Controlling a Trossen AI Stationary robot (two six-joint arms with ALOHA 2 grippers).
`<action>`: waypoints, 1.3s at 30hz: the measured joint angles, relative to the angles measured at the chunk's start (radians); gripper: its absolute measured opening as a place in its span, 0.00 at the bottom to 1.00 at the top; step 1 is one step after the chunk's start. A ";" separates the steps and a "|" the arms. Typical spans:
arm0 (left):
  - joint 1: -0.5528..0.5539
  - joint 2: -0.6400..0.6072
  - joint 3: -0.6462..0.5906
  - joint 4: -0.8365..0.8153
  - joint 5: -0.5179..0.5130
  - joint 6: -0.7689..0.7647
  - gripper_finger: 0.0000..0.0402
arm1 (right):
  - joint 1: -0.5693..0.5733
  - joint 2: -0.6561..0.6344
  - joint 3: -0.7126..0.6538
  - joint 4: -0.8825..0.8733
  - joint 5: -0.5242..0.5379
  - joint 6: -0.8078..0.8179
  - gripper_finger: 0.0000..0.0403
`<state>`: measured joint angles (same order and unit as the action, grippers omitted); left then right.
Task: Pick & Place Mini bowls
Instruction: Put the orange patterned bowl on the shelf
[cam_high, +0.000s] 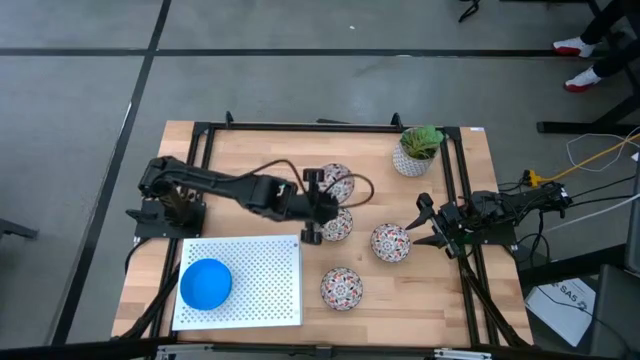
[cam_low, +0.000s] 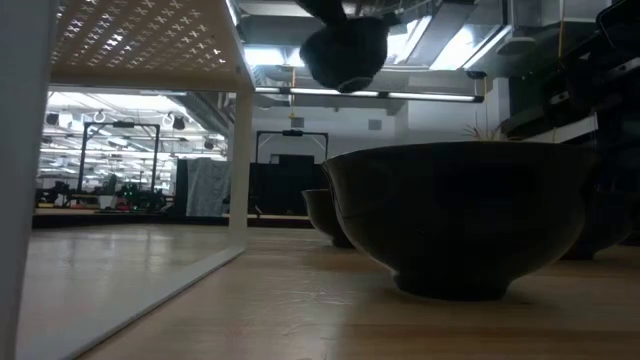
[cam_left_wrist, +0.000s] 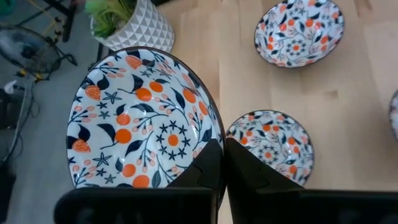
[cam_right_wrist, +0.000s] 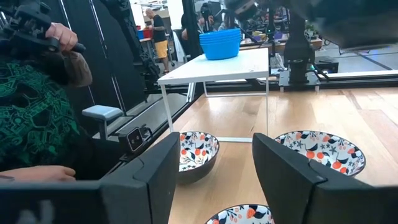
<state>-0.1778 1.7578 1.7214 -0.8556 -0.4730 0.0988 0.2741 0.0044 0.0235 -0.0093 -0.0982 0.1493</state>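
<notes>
Blue bowls (cam_high: 206, 284) sit nested in a stack on the white perforated stand (cam_high: 270, 290) at the front left of the wooden desk (cam_high: 250, 160); the right wrist view shows the same stack from the side on the stand's top. Four patterned bowls are out on the desk. The left end effector (cam_high: 312, 206) is clenched on the rim of one patterned bowl (cam_left_wrist: 140, 121), which the left wrist view shows tilted up on edge between the dark fingers (cam_left_wrist: 249, 171) (its floral inside faces the camera). From above this held bowl appears near the desk's middle, toward the back. Just beside it lies a second patterned bowl (cam_high: 336, 224), flat on the wood, close under the left end effector. A third patterned bowl (cam_high: 390, 241) rests to the right, near the right end effector (cam_high: 424, 222), whose fingers are spread apart and grasp nothing; that arm waits at the desk's right edge. A fourth patterned bowl (cam_high: 341, 288) lies toward the front, just right of the stand. A white pot with a green plant (cam_high: 416, 150) stands at the back right corner.
</notes>
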 joint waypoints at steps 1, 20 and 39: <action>-0.014 -0.004 0.000 -0.006 -0.011 -0.016 0.01 | 0.000 0.000 0.000 0.000 0.000 0.000 0.50; -0.185 -0.137 0.000 -0.080 -0.131 -0.132 0.01 | 0.000 0.000 0.000 0.000 0.000 0.000 0.50; -0.359 -0.209 0.000 -0.147 -0.057 -0.345 0.01 | 0.000 0.000 0.000 0.000 0.000 0.000 0.50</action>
<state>-0.5363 1.5490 1.7214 -1.0024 -0.5298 -0.2466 0.2741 0.0044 0.0235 -0.0093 -0.0982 0.1493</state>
